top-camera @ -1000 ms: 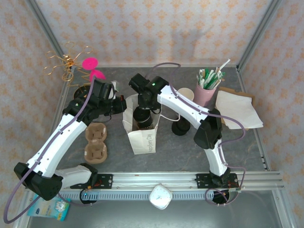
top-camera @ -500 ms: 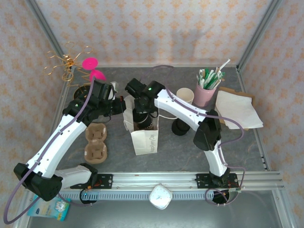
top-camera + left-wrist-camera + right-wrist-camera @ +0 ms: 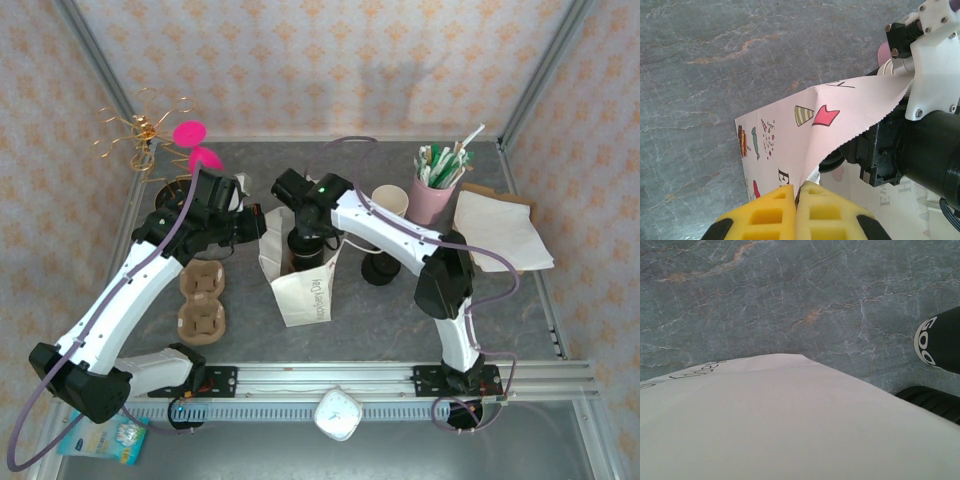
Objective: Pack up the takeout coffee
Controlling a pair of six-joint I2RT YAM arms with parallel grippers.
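The right arm has nudged back to the right over the bag's mouth since half a second ago, and the bag's front wall has leaned with it; the left arm has not budged.

The takeout coffee is not something I can pick out. If it is anywhere, it is down inside the paper bag, under the right gripper, where all I get is a dark round shape. I can't tell whether that shape is the lid or the gripper's own body.

The right gripper is plunged into the open bag. From the right wrist, the bag's white wall stands in front of the fingers with the grey marbled table beyond. How wide those jaws stand, or whether they hold anything, I cannot tell.

Now the left gripper: its yellow pads are pressed tight together on the bag's top edge, pinching the printed paper and holding the mouth open. Just across that opening from its jaws sits the black and white bulk of the right wrist.

- **Pile of black lids**: off to the right of the right gripper, on the table.
- **Cream cups**: just beyond the lids.
- **Pink cup of straws** and **napkins**: farther right, well apart from either gripper.
- **Cardboard cup carrier**: on the near side of the left gripper, clear of the bag.
- **Gold wire stand**: behind the left gripper, in the far corner.
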